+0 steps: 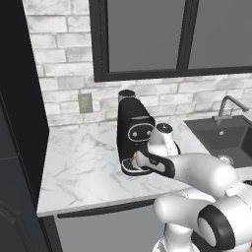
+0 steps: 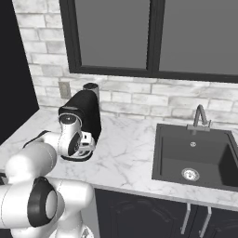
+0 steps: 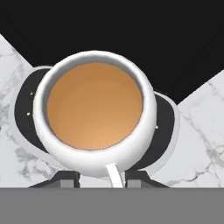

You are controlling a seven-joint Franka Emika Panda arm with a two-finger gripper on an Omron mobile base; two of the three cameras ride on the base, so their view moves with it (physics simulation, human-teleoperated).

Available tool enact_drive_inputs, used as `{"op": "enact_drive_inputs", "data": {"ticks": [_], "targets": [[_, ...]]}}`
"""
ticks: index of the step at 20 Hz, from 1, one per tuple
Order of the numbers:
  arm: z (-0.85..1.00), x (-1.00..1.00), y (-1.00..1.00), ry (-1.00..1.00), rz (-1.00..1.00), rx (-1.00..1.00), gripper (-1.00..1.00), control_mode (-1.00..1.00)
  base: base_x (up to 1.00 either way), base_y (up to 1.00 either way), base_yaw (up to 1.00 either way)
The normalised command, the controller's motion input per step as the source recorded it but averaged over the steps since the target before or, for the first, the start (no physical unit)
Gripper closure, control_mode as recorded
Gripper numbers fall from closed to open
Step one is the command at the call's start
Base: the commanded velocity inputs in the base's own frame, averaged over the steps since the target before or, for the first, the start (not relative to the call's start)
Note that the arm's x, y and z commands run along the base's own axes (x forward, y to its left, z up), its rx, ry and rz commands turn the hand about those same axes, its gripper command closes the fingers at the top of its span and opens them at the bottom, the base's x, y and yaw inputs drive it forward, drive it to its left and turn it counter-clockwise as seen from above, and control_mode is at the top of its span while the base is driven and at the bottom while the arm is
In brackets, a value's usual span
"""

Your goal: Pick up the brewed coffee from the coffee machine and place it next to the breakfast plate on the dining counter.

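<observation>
Fingers (image 3: 70, 177) flank mug (image 3: 94, 113) handle (on coffee machine (image 1: 134, 132) base).

Glossy white mug (image 3: 94, 162), seemingly ceramic; veined marble worktop (image 1: 83, 162).

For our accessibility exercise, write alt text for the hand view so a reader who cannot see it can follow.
A white mug full of light brown coffee, seen from directly above, sits on the round black drip base of a coffee machine. Its handle points toward the camera between the gripper's two dark fingertips, with white marble worktop on either side.

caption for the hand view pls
Gripper at the handle of a full white coffee mug on the coffee machine's drip base.
</observation>
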Motion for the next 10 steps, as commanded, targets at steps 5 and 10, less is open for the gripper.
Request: {"op": "enact_drive_inputs", "data": {"ticks": [5, 10], "targets": [[0.00, -0.20, -0.22, -0.02, 0.00, 0.00, 1.00, -1.00, 0.00, 0.00, 0.00], [0.09, -0.39, -0.37, -0.04, 0.00, 0.00, 1.00, -1.00, 0.00, 0.00, 0.00]]}}
